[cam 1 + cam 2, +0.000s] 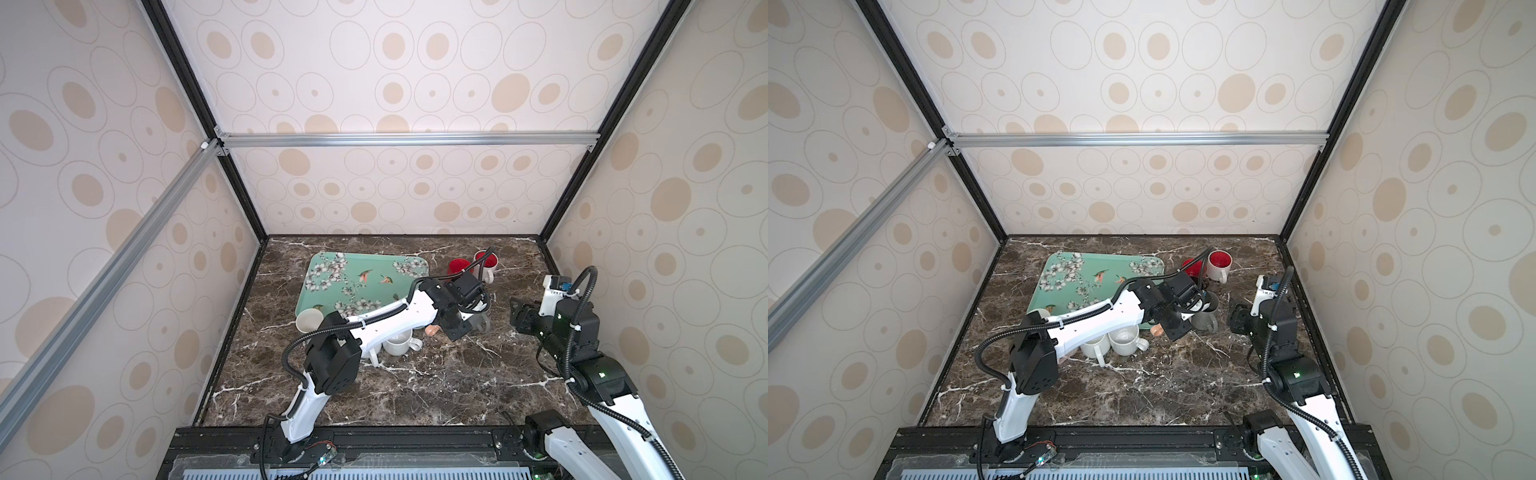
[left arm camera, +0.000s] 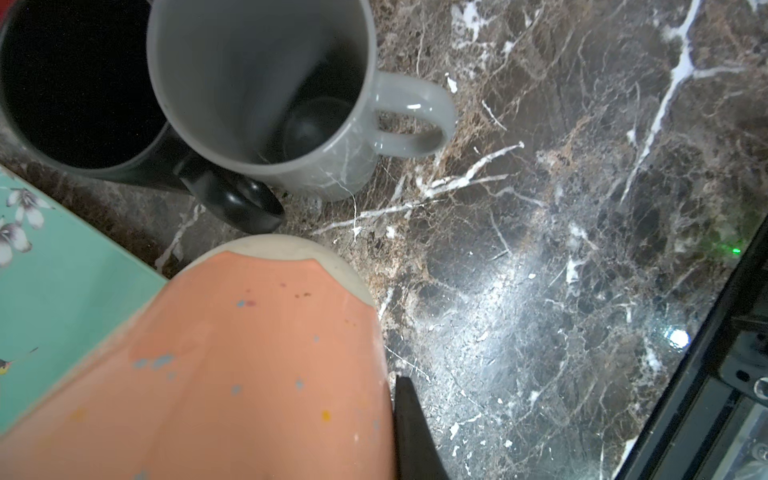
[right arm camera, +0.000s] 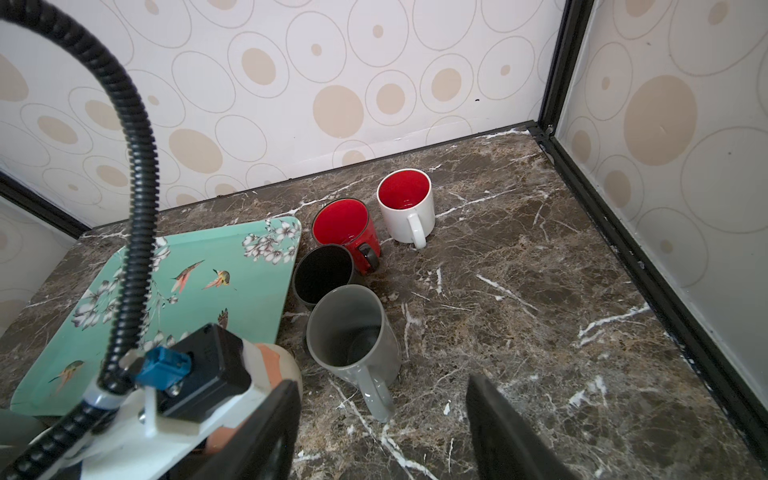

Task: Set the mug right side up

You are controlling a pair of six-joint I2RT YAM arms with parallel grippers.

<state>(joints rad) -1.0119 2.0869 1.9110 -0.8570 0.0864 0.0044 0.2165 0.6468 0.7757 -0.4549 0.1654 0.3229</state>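
Gripping the orange mug [image 2: 249, 365] with the left gripper [image 1: 451, 330], clenched tight, with one black finger [image 2: 415, 436] showing against the mug's wall in the left wrist view. Held just right of centre in both top views, mostly hidden under the wrist, seen there only as a peach sliver. Pointing its cream base end away from the wrist camera, toward the marble table [image 1: 415, 386]; cannot tell whether touching it. Just beside the lower right corner of the teal tray [image 1: 365, 278], and near the grey mug [image 3: 353, 332] and the black mug [image 3: 322, 274], both upright with open mouths, close together.

Farther back, toward the upper right of the tabletop in both top views: a red mug [image 3: 345, 232] and a white mug with a red inside [image 3: 405, 208], also upright. At the tray's lower left corner in a top view, a cream cup [image 1: 309, 320]; below the tray, partly under the left arm, a plain white mug [image 1: 1125, 338], mouth up.

Released on the other side: the right gripper [image 3: 382, 436], partly open with only tabletop in the gap, hovering at the right of both top views, facing the grey mug's handle.
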